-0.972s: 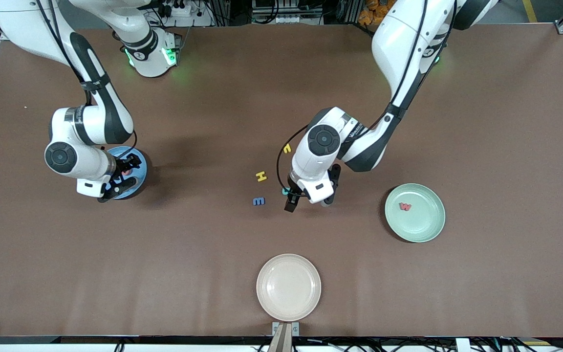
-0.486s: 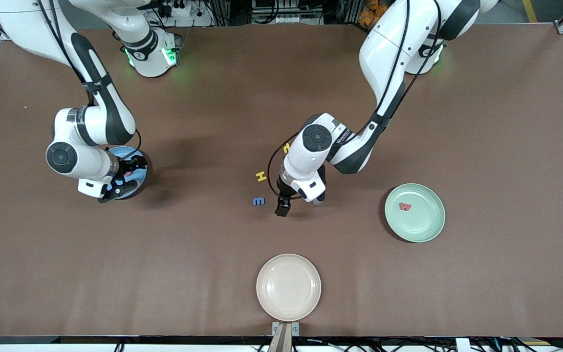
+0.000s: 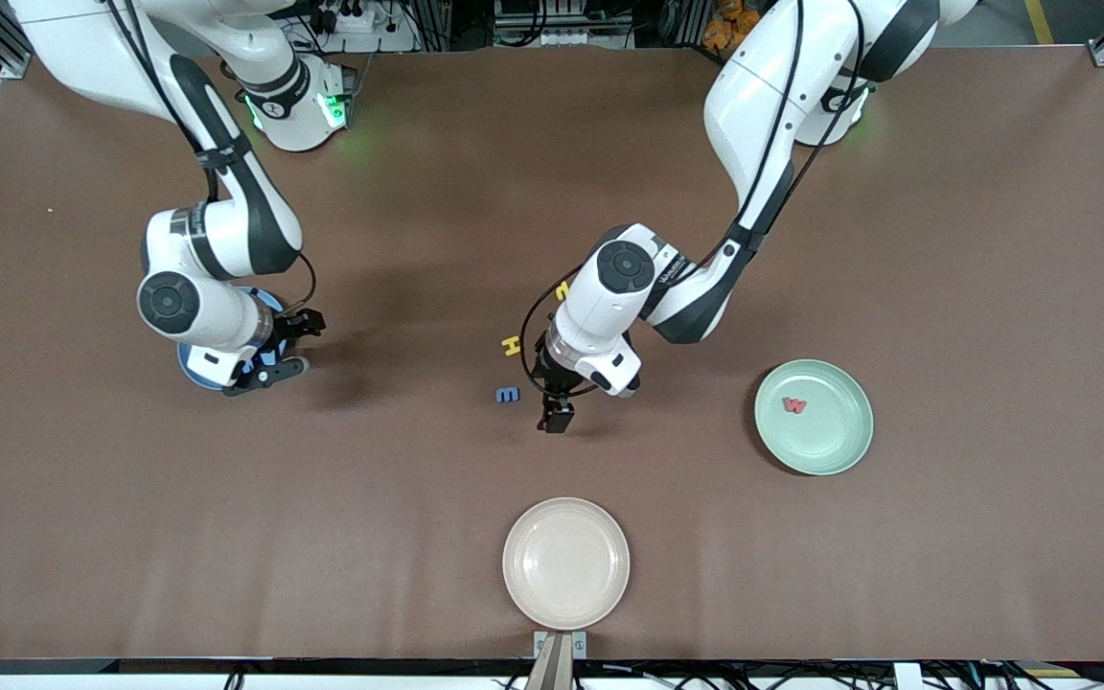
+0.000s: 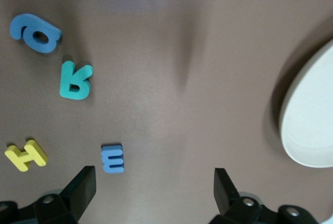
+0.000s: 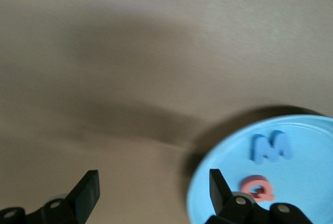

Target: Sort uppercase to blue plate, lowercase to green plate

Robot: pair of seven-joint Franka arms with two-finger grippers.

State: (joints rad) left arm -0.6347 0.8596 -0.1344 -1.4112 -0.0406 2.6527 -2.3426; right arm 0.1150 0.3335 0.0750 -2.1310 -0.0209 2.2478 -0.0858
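My left gripper (image 3: 552, 407) hangs open and empty over the table beside a small blue m-like letter (image 3: 508, 394), which also shows in the left wrist view (image 4: 112, 158) near one finger. That view also shows the gripper (image 4: 154, 187), a yellow H (image 4: 26, 155), a teal R (image 4: 75, 81) and a rounded blue letter (image 4: 35, 34). The yellow H (image 3: 512, 345) and a small yellow hooked letter (image 3: 563, 290) lie by the left arm. My right gripper (image 3: 295, 347) is open and empty beside the blue plate (image 3: 193, 369). The plate (image 5: 291, 203) holds a blue M (image 5: 270, 147) and a red Q (image 5: 256, 188). The green plate (image 3: 835, 446) holds a red w (image 3: 794, 405).
A cream plate (image 3: 565, 563) sits near the front camera's edge of the table and shows in the left wrist view (image 4: 312, 125). The left arm's body hides the teal R and the rounded blue letter in the front view.
My right gripper has moved off the blue plate toward the middle of the table. My left gripper has shifted a little toward the blue m-like letter.
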